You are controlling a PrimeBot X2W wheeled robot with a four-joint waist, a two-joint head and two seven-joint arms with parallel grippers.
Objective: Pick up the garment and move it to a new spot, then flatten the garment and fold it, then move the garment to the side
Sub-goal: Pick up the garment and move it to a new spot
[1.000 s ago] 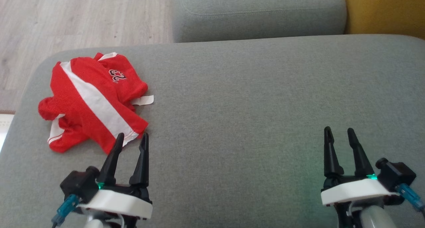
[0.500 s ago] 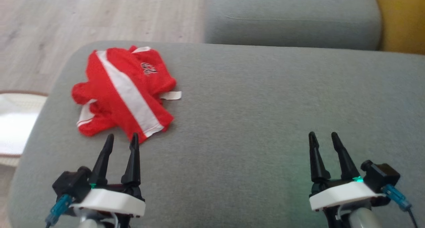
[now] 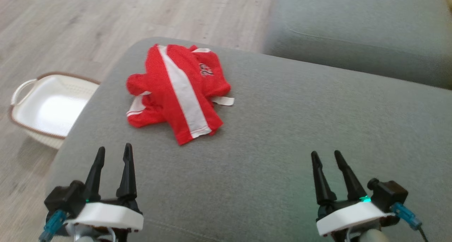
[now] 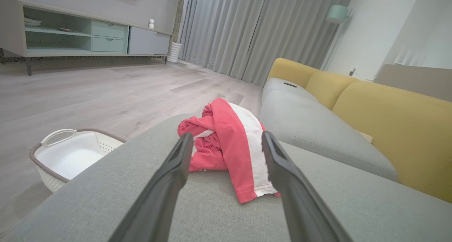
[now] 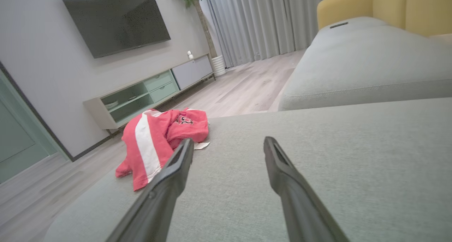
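The garment (image 3: 178, 94) is a red piece with a broad white stripe, lying crumpled near the far left corner of the grey cushion (image 3: 282, 136). It also shows in the left wrist view as the garment (image 4: 229, 143) just beyond the fingers, and in the right wrist view as the garment (image 5: 159, 136) off to the left. My left gripper (image 3: 113, 150) hovers open at the lower left, short of the garment and holding nothing. My right gripper (image 3: 325, 154) stands open and empty at the lower right, far from the cloth.
A white basket (image 3: 49, 106) with a brown rim sits on the wooden floor (image 3: 88, 23) left of the cushion. A second grey seat cushion (image 3: 353, 34) lies beyond, with a yellow sofa back (image 4: 388, 118) behind it. The cushion's left edge drops off beside my left gripper.
The head camera has swung left, bringing the basket and more floor into view. Both grippers sit lower in the picture, and the left one now stands farther from the garment's hem.
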